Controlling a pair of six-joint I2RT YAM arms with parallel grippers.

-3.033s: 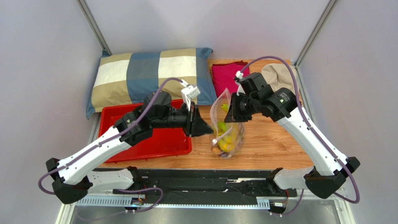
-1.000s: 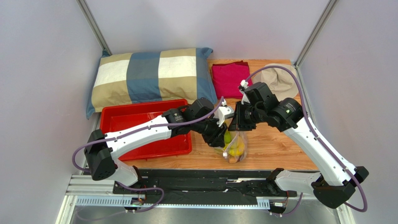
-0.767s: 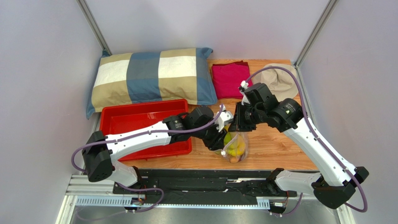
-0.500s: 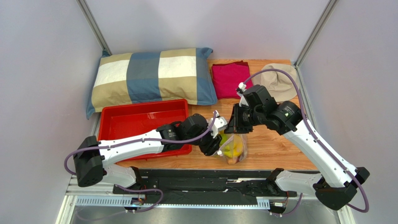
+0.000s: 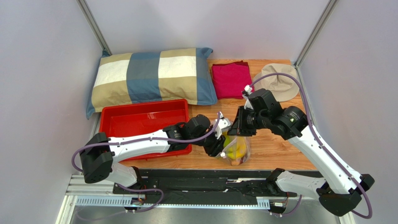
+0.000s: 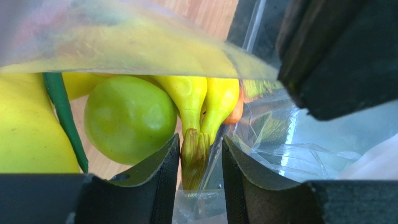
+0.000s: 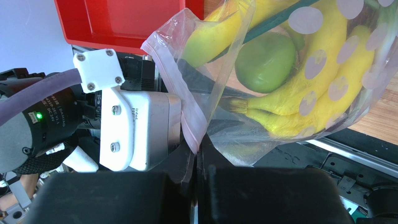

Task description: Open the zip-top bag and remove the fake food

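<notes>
Over the wooden table, my right gripper clamps the zip-top bag; my left gripper, slightly open, straddles the fake food.

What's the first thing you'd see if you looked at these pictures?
First, the clear zip-top bag stuffed with fake food, yellow bananas and a round green fruit, at the table's near edge, in the middle. The right gripper pinches its pink zip strip, while the left gripper reaches inside, fingers either side of a banana stem. To the left sits a red tray, and behind it a big checked pillow.
</notes>
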